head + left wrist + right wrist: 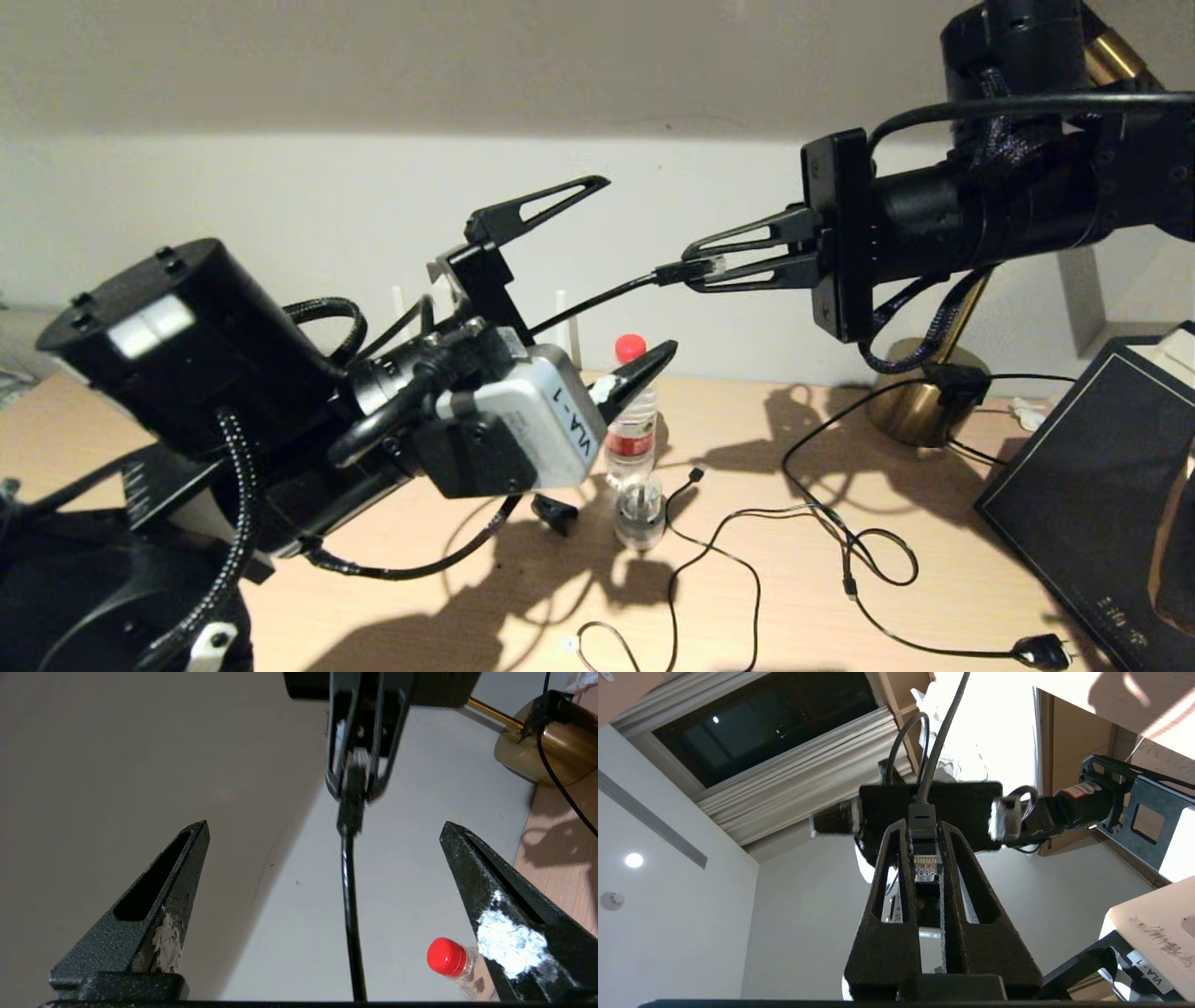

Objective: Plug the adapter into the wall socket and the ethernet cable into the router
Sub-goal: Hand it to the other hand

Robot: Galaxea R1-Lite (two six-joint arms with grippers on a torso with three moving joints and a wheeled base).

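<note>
The right gripper (695, 269) has its jaws clamped on the clear-tipped connector of the ethernet cable (597, 299), holding it in mid-air well above the counter (934, 597). In the right wrist view the plug's gold contacts face the camera between the jaws, so the grip sits on the plug's sides and the tip points back into the gripper.

From that grip the cable runs back and down toward the left gripper (621, 280), passing between its fingers without touching either one. Those jaws stand wide apart, one finger above the cable and one below; the left wrist view shows the cable centred in the gap. This looks like a hand-over in mid-air, with only the right gripper bearing the plug.

Below the left jaws a clear bottle with a red cap (632, 439) stands on the counter, and behind it thin white antennas of the router (562, 327) rise. Thinner black cords (840, 551) loop across the counter under the right jaws, beside a brass lamp base (920, 397). The wall socket is not in view.
</note>
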